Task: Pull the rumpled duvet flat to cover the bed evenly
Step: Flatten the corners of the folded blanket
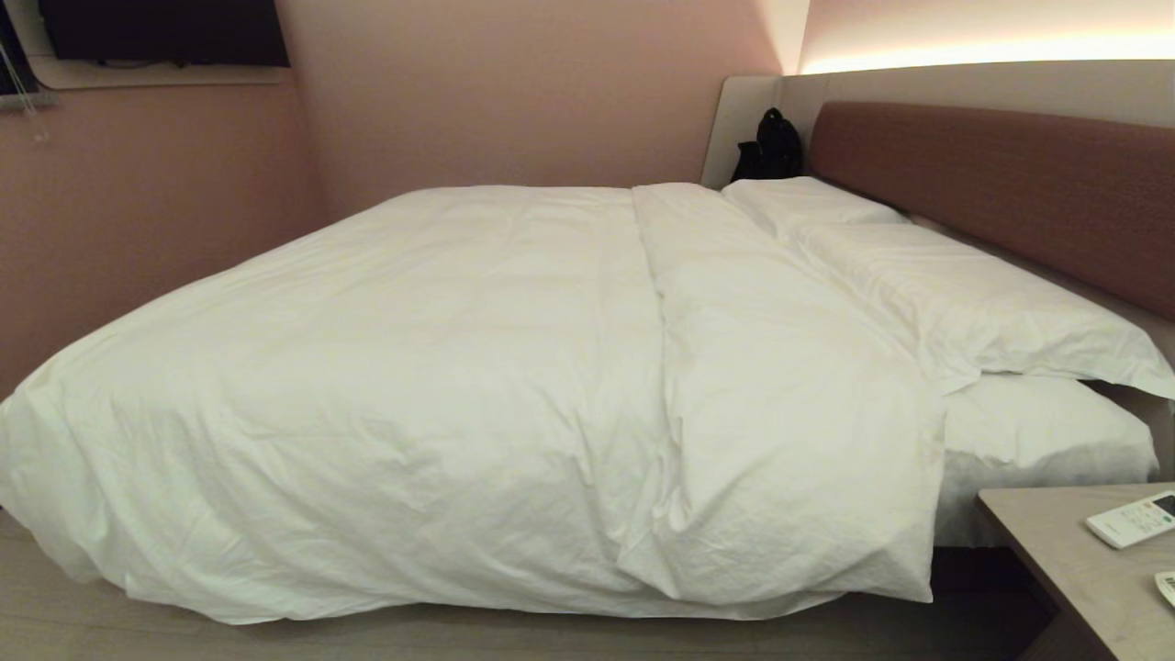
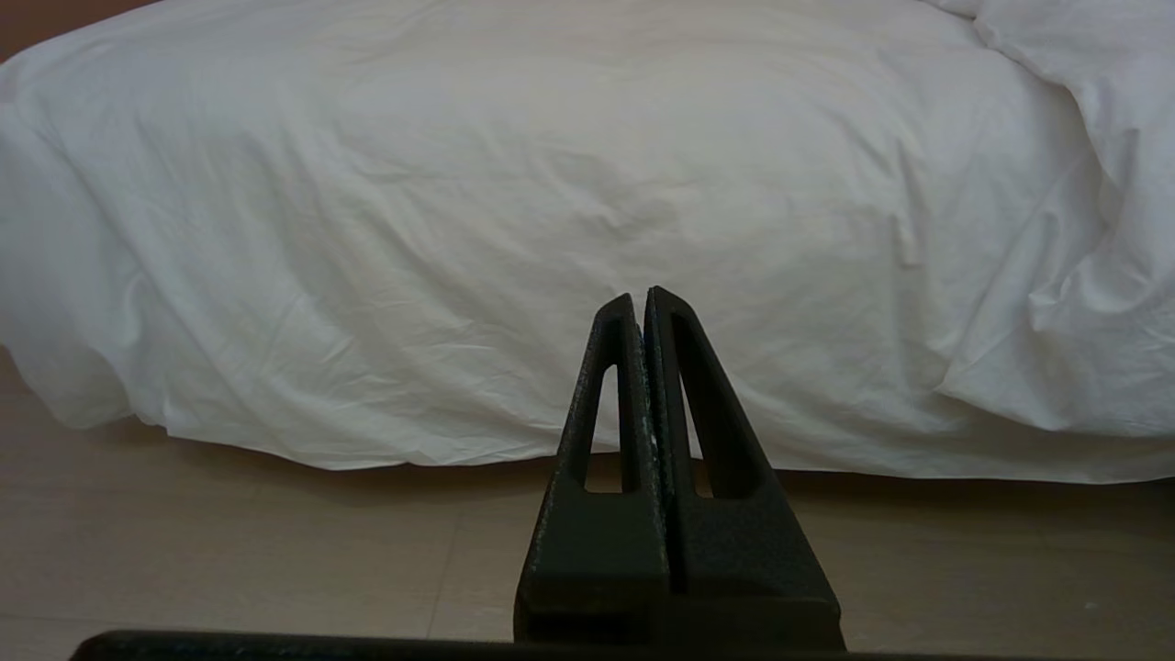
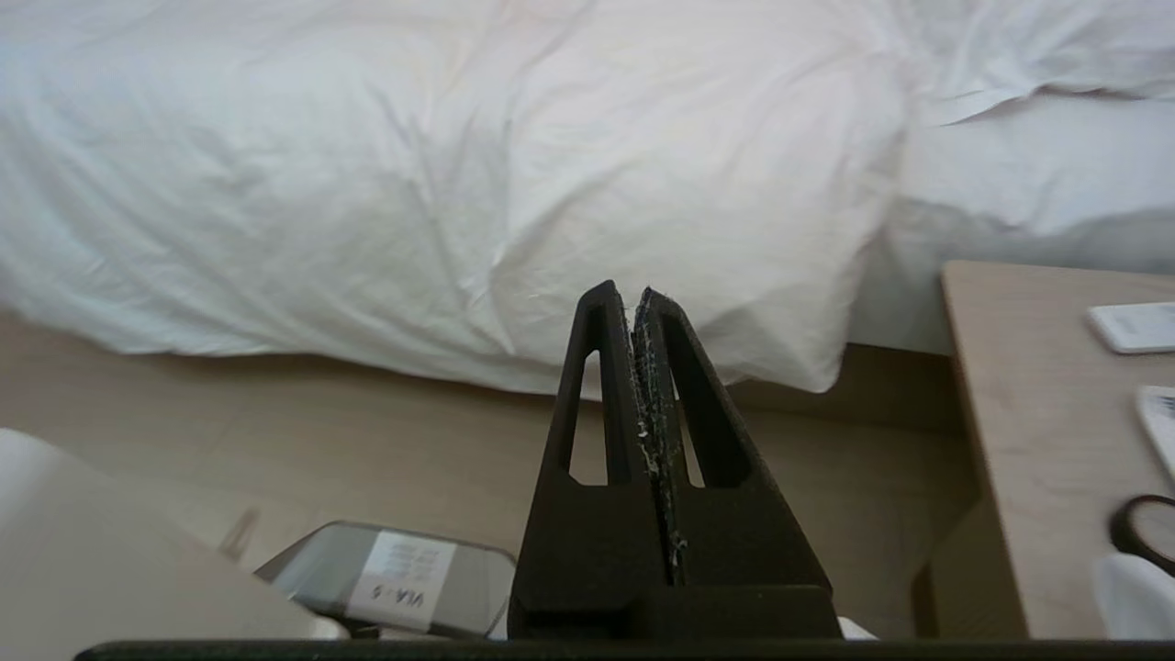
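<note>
At the near side of the bed (image 1: 1037, 441), low by the floor, both my arms hang short of the bedding. Left gripper (image 2: 640, 298): fingers pressed together, empty, aimed at the overhanging side of the duvet (image 1: 441, 367). Right gripper (image 3: 633, 292): fingers together, empty, aimed at the fold's lower corner, apart from it.

The duvet lies across the mattress, draped over the near edge almost to the floor. Its head end is turned back in a thick folded band (image 1: 771, 404) running across the bed, below the pillows (image 1: 955, 294).

Judgement: little is left to do; the surface is mostly smooth. If the fold must go, I should open wide, pinch only its top layer at the near corner, and draw it steadily towards the headboard (image 1: 1010, 184) without dragging the layer beneath.

Containers: a black bag on the far side, by the headboard. The bedside table (image 1: 1056, 542) carries a white remote control (image 1: 1131, 519) and other small things.
</note>
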`<state>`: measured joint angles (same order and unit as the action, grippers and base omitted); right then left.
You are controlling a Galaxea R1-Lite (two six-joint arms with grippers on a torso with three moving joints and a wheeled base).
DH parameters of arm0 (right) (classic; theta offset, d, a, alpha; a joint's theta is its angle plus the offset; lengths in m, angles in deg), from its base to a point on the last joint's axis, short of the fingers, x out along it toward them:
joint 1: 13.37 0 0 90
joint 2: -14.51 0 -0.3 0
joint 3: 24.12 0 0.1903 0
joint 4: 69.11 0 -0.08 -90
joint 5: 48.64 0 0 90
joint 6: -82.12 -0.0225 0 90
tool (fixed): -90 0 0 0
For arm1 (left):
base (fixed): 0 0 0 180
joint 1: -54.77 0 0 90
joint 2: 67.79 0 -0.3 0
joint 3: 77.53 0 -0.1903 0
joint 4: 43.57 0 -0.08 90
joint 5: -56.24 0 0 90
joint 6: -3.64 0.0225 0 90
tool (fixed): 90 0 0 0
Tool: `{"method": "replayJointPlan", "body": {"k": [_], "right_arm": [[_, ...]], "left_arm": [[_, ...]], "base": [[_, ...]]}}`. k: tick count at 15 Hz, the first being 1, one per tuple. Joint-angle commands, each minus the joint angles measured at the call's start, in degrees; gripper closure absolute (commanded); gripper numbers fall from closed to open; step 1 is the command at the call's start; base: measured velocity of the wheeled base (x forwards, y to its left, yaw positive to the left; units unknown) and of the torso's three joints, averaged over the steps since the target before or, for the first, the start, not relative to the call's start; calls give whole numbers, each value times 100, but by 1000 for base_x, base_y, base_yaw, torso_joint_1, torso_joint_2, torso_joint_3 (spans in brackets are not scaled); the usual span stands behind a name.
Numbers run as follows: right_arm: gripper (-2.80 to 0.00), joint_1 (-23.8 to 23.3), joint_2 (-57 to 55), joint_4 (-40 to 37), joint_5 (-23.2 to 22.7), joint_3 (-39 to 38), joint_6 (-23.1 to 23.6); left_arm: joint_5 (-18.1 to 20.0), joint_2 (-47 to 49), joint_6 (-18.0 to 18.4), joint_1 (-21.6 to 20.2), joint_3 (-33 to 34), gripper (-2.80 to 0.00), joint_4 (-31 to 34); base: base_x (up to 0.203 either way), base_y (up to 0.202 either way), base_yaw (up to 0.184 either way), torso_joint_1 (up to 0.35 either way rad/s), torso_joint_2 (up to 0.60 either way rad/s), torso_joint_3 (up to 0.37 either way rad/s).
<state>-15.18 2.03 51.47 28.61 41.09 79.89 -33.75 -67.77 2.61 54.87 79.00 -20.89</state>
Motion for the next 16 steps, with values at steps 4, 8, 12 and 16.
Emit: {"method": "replayJointPlan", "body": {"k": [4,8,12,16], "right_arm": [[0,64,1044,101,293,-500,24],[0,66,1237,1029,752,-1298,38],[0,67,1239,2588,945,-2160,40],[0,68,1239,3384,941,-2937,102]], "left_arm": [[-1,-2,-2,-1,1,0,-2],[-1,-2,-2,-1,1,0,-2],[-1,-2,-2,-1,1,0,-2],[-1,-2,-2,-1,1,0,-2]], "base": [[0,0,0,0,0,0],[0,0,0,0,0,0],[0,0,0,0,0,0],[0,0,0,0,0,0]]}}
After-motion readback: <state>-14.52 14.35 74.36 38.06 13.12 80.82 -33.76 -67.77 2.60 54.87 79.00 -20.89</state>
